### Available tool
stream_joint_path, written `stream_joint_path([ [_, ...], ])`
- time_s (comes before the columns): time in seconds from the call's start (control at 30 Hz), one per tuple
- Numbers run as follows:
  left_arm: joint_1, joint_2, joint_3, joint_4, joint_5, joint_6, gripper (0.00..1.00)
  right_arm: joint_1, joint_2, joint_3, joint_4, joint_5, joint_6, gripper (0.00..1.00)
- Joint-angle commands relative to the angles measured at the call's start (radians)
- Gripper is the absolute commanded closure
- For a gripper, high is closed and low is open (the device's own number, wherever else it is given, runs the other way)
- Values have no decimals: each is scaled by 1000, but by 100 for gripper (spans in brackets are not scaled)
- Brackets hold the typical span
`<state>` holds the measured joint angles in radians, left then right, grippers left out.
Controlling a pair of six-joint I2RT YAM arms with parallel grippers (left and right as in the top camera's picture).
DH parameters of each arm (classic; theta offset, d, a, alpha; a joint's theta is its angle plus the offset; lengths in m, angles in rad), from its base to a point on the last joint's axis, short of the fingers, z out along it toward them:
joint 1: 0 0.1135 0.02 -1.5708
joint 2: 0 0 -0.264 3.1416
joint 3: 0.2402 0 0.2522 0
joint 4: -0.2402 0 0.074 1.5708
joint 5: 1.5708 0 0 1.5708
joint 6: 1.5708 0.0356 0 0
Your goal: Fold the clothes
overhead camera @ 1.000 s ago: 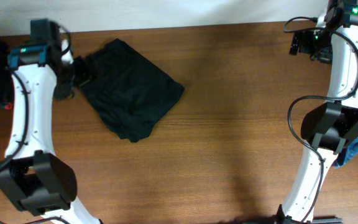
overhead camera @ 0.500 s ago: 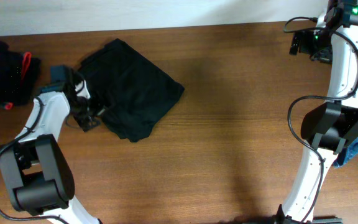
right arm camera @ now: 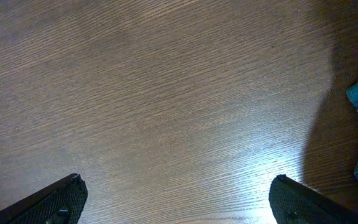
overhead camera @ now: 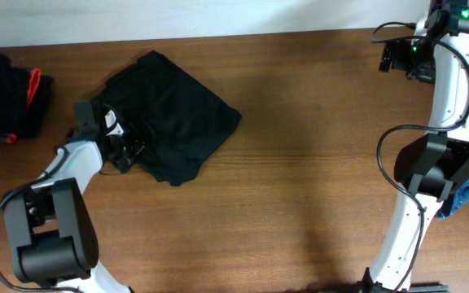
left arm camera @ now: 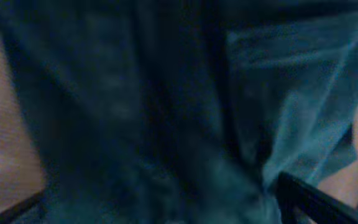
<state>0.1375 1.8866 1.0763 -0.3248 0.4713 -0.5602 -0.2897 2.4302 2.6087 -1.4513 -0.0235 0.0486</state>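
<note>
Nearest me on the right, a bit of blue denim (overhead camera: 467,198) hangs off the table's right edge beside the right arm's elbow, and the right wrist view catches it at its right margin. Further in on the left, the left gripper (overhead camera: 131,145) sits at the left edge of the folded black garment (overhead camera: 173,122). Its jaws are spread wide, with dark cloth filling the whole space between the fingers (left arm camera: 309,199). I see them open and holding nothing, though the cloth lies very close under them. The garment is a rough square turned cornerwise, lying flat on the wooden table (overhead camera: 300,187) in its far-left part. Beyond it, at the far left edge, is a dark heap of clothes (overhead camera: 2,106) with a red strap (overhead camera: 32,85) across it, well apart from the folded piece. At the far right corner the right gripper (overhead camera: 395,55) is held over bare wood, its jaws wide apart and empty.
</note>
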Motion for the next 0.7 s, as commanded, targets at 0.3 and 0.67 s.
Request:
stream_joint_path([
  [0.3,-104,117,-134,250,-15,-159,1,-5,-21,10,0,-2,1,1],
  [0.67,-93,145,-130,343,21,-134,100,-5,-21,10,0,-2,1,1],
])
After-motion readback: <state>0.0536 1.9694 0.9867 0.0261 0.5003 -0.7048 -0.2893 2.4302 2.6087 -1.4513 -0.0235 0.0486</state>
